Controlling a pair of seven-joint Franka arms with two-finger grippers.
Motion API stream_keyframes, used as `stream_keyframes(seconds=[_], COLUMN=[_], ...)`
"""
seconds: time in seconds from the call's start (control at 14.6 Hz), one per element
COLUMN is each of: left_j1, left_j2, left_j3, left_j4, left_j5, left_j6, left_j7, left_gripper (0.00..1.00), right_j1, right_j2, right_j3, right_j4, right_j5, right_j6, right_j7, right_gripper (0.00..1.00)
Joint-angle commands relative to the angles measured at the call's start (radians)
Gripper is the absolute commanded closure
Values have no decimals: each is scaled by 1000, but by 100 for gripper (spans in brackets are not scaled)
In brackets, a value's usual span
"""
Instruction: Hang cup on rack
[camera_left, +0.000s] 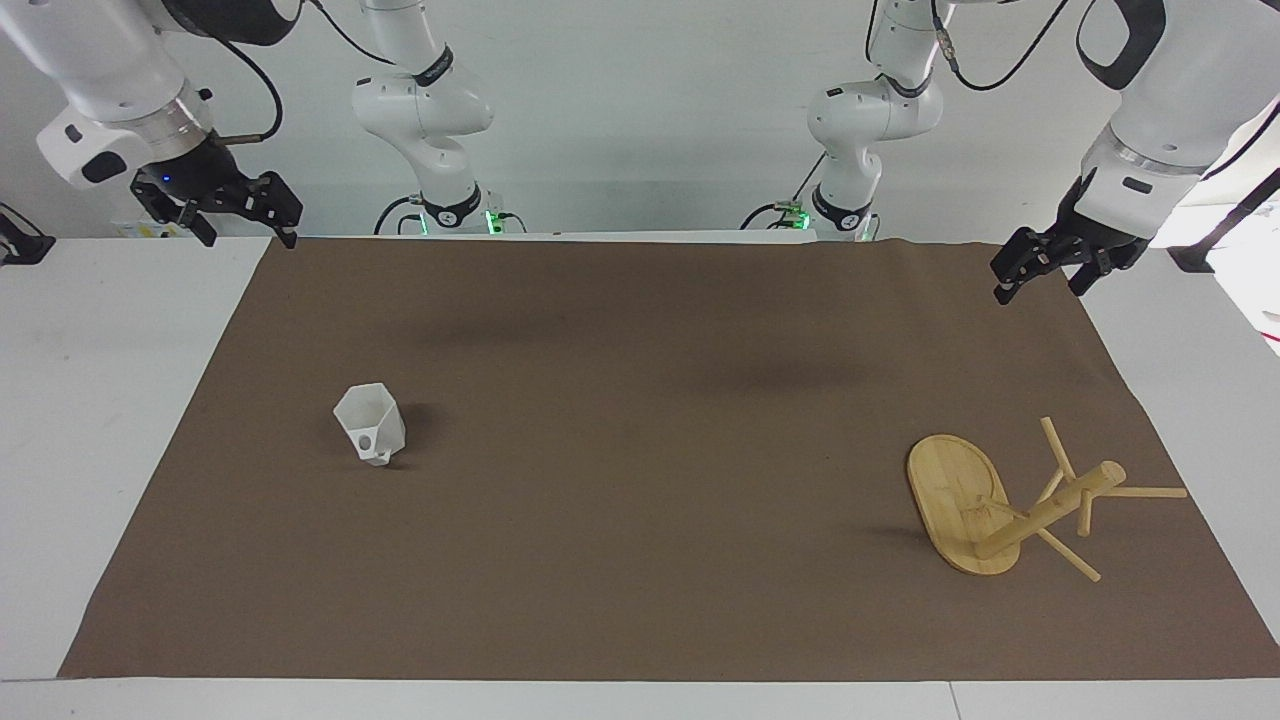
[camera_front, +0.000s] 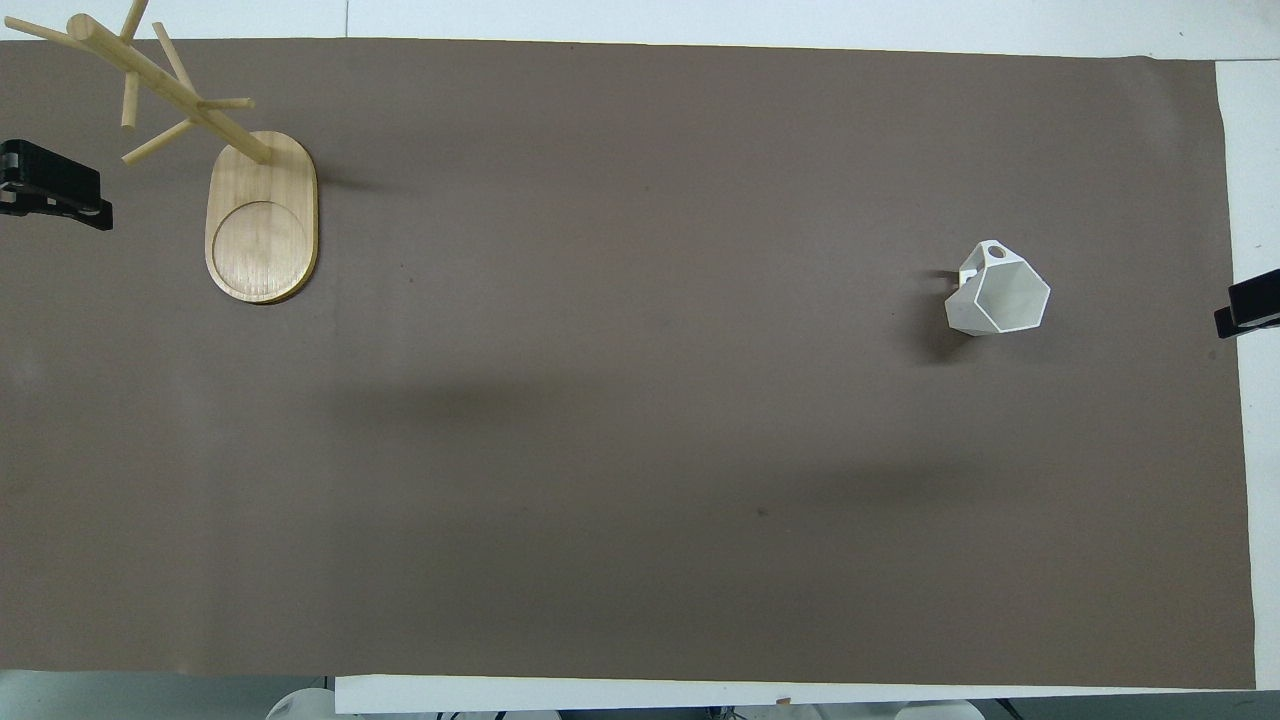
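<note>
- Cup (camera_left: 369, 424) (camera_front: 998, 290): you see it upright on the brown mat (camera_left: 640, 560), toward the right arm's end.
- Rack (camera_left: 1010, 505) (camera_front: 250, 200): stands toward the left arm's end.
- Left gripper (camera_left: 1045, 275) and right gripper (camera_left: 245, 225): both spread, empty, raised over the mat's edges.

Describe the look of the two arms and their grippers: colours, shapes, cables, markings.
Both arms are glossy white rounded segments with black joint bands and black cables. The left gripper and right gripper are black with two fingers each; a small blue light shows by the right one.

My facing camera sits high across the tabletop (camera_left: 640, 640), looking back at both arm bases. My overhead camera looks steeply down from the robots' end. Both share the brown mat (camera_front: 640, 420), half a turn apart.
</note>
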Motion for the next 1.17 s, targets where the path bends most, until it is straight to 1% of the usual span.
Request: stream_keyframes(seconds=[0.0, 0.41, 0.48, 0.55, 0.69, 0.75, 0.82, 0.89, 0.96, 1.03, 1.1], left_j1=[1, 1, 1, 1, 1, 1, 1, 1, 1, 1, 1], left_j2=[-32, -34, -34, -32, -32, -32, -34, -32, -32, -32, -32], left_j3=[0, 0, 0, 0, 0, 0, 0, 0, 0, 0, 0], left_j4=[-42, -42, -42, -42, -42, -42, -42, -42, -42, -42, -42], left_j5=[18, 18, 18, 18, 18, 18, 18, 18, 18, 18, 18], left_j6=[22, 22, 22, 22, 22, 22, 22, 22, 22, 22, 22], left_j7=[-10, -10, -10, -10, -10, -10, -10, -10, -10, -10, -10], left_gripper=[0, 0, 0, 0, 0, 0, 0, 0, 0, 0, 0], right_j1=[-2, -4, -7, -8, -2, -5, -16, -39, -97, -160, -209], right_j2=[-8, -16, -21, -21, -19, -21, -24, -21, -16, -10, 8], right_j3=[2, 2, 2, 2, 2, 2, 1, -4, -5, -7, -7], right_j4=[-17, -24, -22, -21, -27, -56, -83, -112, -154, -196, -224], right_j5=[14, 14, 14, 14, 14, 14, 16, 26, 105, 215, 298], right_j6=[19, 0, -38, -44, 8, 58, 112, 165, 227, 271, 285], right_j7=[19, 6, -19, -69, -215, -294, -423, -599, -764, -909, -1039], right_gripper=[1, 1, 1, 1, 1, 1, 1, 0, 0, 0, 0])
